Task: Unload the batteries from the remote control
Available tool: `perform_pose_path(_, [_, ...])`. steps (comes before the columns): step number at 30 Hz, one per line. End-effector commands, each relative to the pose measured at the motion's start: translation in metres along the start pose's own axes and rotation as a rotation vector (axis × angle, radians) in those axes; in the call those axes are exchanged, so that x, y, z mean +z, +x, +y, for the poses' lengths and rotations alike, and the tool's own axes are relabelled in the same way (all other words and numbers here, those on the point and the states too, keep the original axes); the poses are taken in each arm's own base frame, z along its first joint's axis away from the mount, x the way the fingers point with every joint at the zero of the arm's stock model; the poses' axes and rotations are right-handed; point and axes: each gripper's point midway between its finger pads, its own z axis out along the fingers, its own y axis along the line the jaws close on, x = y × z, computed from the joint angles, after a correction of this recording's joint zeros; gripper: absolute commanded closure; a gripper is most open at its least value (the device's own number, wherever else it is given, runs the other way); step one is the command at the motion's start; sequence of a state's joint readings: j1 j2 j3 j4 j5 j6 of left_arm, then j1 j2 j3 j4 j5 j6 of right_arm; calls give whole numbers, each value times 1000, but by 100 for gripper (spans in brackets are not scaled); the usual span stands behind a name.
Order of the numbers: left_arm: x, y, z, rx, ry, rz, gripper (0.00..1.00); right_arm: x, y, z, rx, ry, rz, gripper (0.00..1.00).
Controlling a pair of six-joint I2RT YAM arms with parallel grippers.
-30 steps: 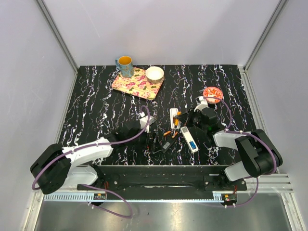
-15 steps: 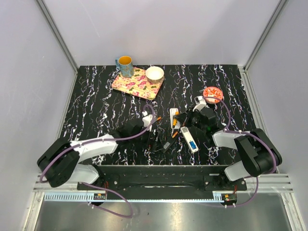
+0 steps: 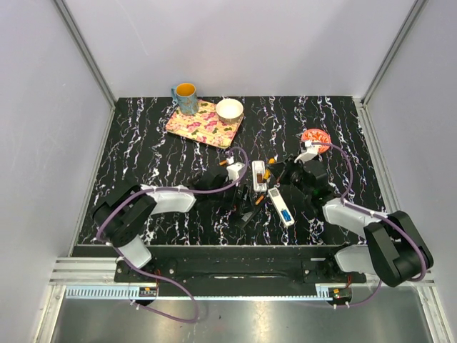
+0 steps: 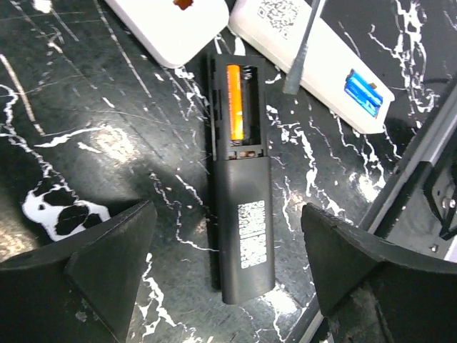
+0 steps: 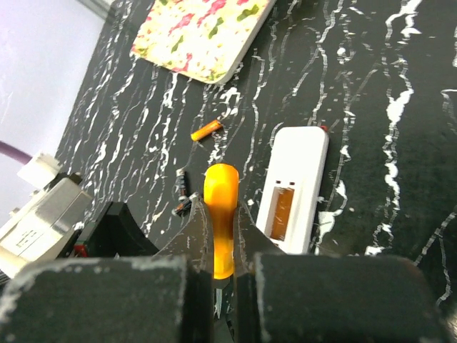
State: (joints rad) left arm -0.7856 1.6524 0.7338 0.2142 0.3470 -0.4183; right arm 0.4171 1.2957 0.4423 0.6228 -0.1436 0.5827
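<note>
**A:** Where's the black remote [image 4: 239, 214]?
**B:** It's a matte slab, flat on the white-veined black table [image 4: 71, 107], between the left gripper's [image 4: 227, 239] spread fingers. A smooth orange cell [image 4: 235, 100] sits in its bay, toward twelve o'clock.
**A:** And the right gripper [image 5: 221, 246]?
**B:** Clamped on an orange-handled screwdriver [image 5: 220, 200], with the white remote [image 5: 294, 187] at three o'clock.

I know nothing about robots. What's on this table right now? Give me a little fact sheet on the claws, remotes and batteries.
left gripper: open, over black remote
black remote: cover off, one orange battery inside
right gripper: shut on held screwdriver, orange
white remote: blue batteries inside
second white remote: orange cell inside
loose battery: orange, lying on table
</note>
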Motion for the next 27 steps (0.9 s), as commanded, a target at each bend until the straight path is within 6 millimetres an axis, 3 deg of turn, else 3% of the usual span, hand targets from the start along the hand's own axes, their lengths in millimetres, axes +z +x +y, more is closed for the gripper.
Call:
perform_pose_path(1, [3, 12, -18, -24, 97, 29, 12, -7, -11, -14, 20, 99, -67, 100])
perform_pose_path(7, [4, 38, -50, -34, 150, 100, 14, -8, -20, -18, 24, 131, -101, 100])
perform_pose_path(15, [3, 35, -88, -25, 293, 126, 14, -7, -12, -18, 28, 120, -74, 100])
perform_pose_path(20, [9, 25, -80, -25, 260, 101, 15, -8, -9, -8, -11, 59, -48, 100])
perform_pose_path(27, [-19, -8, -49, -109, 205, -43, 21, -10, -5, 16, -84, -99, -53, 100])
